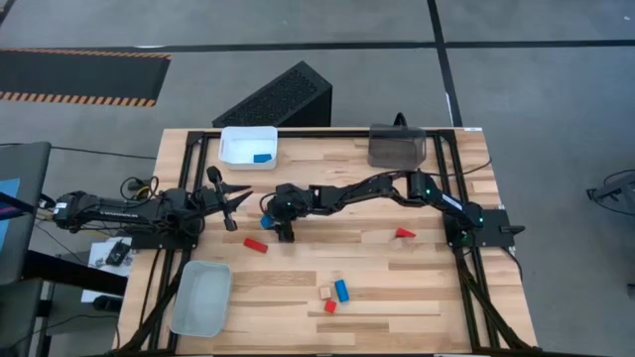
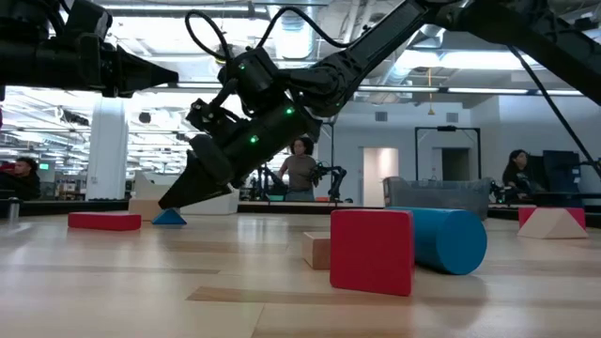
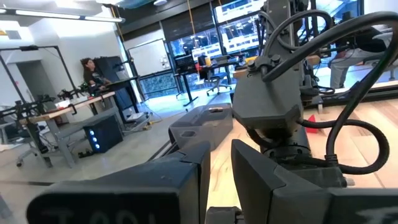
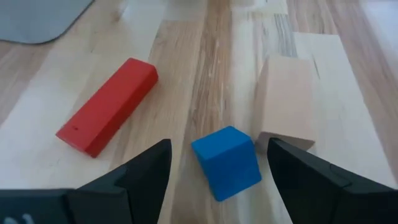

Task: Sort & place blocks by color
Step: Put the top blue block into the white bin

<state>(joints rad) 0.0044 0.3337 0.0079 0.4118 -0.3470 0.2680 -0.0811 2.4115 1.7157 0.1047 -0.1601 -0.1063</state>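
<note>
Sorting looks barely begun from above: one blue block lies in the white bin, other blocks remain scattered. Low down, a red cube and blue cylinder sit near. The right gripper straddles a blue cube, fingers wide; the left gripper waits, fingers narrow.

From above, you can see only part of the blue cube; the right arm's wrist covers the rest, and the plain wood block beside it is hidden there too. Your left gripper is cut off at its wrist picture's edge; fingertips in view.
</note>
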